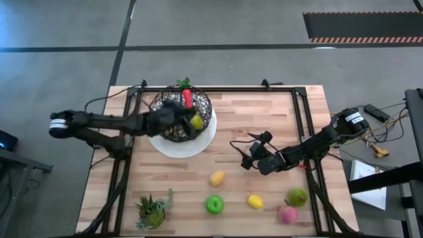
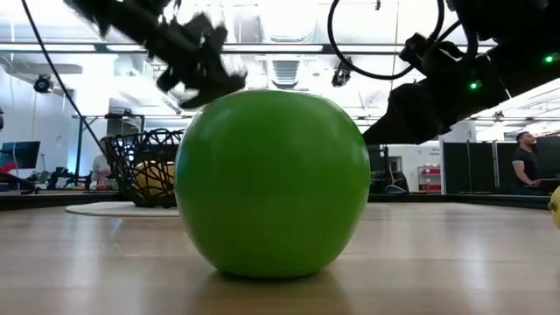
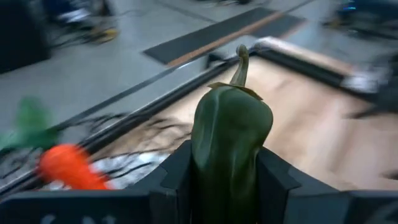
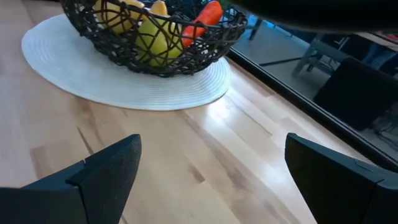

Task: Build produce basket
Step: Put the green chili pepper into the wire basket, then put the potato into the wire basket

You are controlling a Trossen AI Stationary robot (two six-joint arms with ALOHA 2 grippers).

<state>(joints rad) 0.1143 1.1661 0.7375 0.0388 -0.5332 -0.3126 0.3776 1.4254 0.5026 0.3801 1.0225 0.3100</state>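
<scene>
Upper centre of the high view: left gripper point(image 1: 173, 119) over the wire basket point(image 1: 201, 106) on the white plate point(image 1: 198, 144), fingers point(image 3: 177, 171) clamped on a dark green pepper point(image 3: 230, 149). Centre right: right gripper point(image 1: 250, 153) above bare table point(image 1: 264, 112), fingers spread wide, holding nothing. Lower edge: loose produce, namely orange piece point(image 1: 217, 177), green apple point(image 1: 214, 204), lemon point(image 1: 255, 201), pink fruit point(image 1: 287, 213), beside a potted plant point(image 1: 153, 209).
</scene>
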